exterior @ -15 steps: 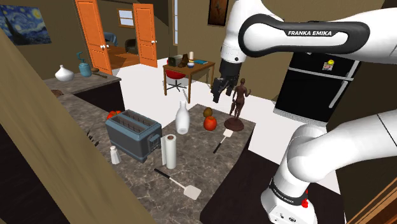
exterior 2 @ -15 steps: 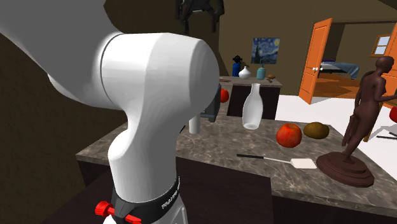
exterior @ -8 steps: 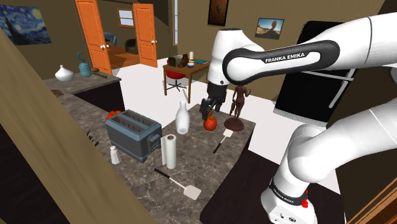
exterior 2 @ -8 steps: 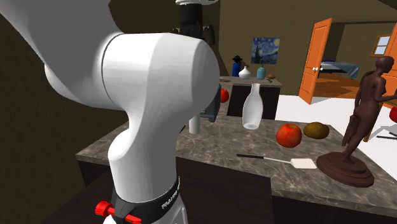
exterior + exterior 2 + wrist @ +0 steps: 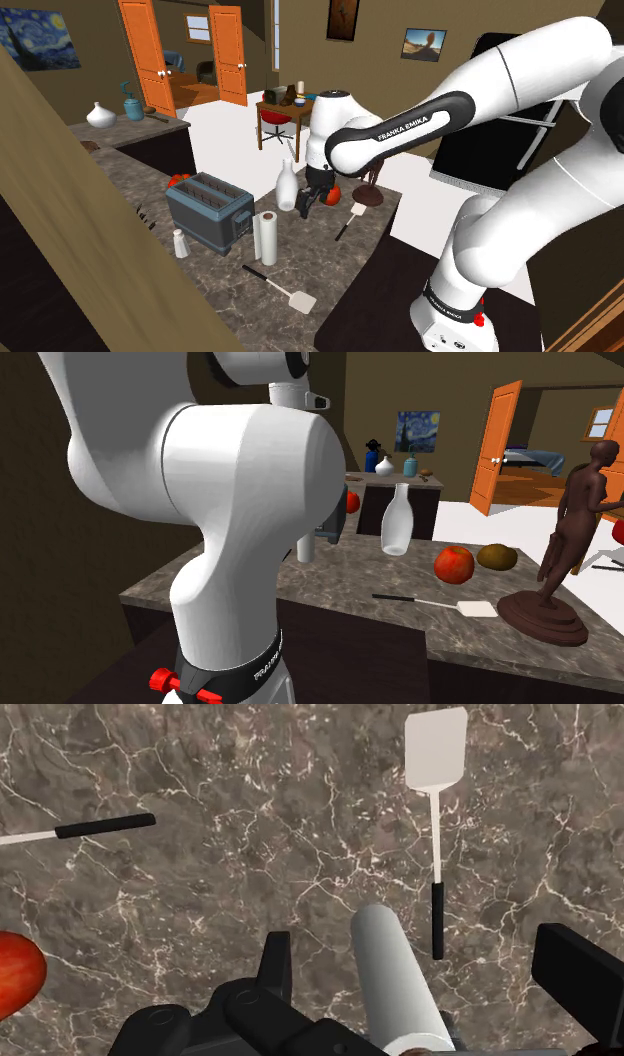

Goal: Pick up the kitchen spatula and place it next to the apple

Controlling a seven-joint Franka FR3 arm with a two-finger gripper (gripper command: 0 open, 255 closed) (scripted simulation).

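Observation:
Two white-bladed spatulas with black handles lie on the dark marble counter [image 5: 215, 290]. One spatula [image 5: 349, 217] [image 5: 440, 602] rests beside the red apple [image 5: 332, 194] [image 5: 454, 563]. The other spatula [image 5: 284, 287] [image 5: 437, 824] lies near the counter's front edge, past the paper towel roll [image 5: 266, 237] [image 5: 395, 979]. My black gripper [image 5: 304, 205] [image 5: 425, 972] hangs open above the counter, just in front of the apple and next to the white bottle [image 5: 287, 187]. Nothing is between its fingers [image 5: 275, 966]. In the wrist view the apple [image 5: 15, 984] and the near spatula's handle [image 5: 105, 825] show off to one side.
A grey toaster [image 5: 208, 212] and a small shaker [image 5: 180, 243] stand at the shoulder view's left. A brown statue [image 5: 575, 542] on a round base stands at the counter's far corner, with a brown fruit [image 5: 497, 556] beside the apple.
The arm has swung down and toward the shoulder view's left, from high beside the statue to a spot still well above the counter, on the paper towel roll's side of the bottle and the apple. The objects have not moved.

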